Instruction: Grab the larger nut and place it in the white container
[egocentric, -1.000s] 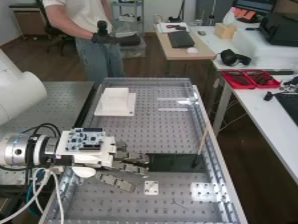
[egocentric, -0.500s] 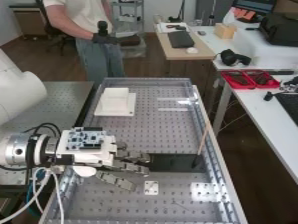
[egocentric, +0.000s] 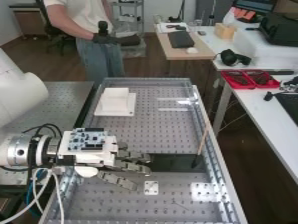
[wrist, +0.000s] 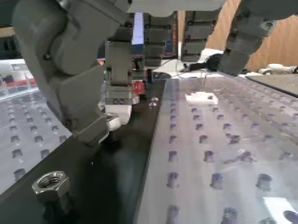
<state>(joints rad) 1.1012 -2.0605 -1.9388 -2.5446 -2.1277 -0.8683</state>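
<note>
In the high view the hand (egocentric: 133, 166) is over the near half of the perforated tray, its straight fingers reaching the left end of a black strip (egocentric: 178, 163). The hand (wrist: 118, 62) in the wrist view has its thumb and index fingertips together, with nothing held between them. A silver hex nut (wrist: 50, 185) rests on the glossy black surface, apart from the thumb tip. Farther along that surface lies a tiny shiny piece (wrist: 153, 101), too small to identify. The white container (egocentric: 116, 96) stands on a white square base toward the tray's far left.
A thin wooden stick (egocentric: 203, 142) with a dark tip leans by the tray's right wall. A small white plate (egocentric: 151, 188) lies near the fingers. Raised metal edges (egocentric: 226, 192) border the tray. Cables (egocentric: 41, 195) hang beside the arm at near left.
The hand has not moved in the high view, with its fingers still extended. The container, stick and small white plate have stayed in place.
</note>
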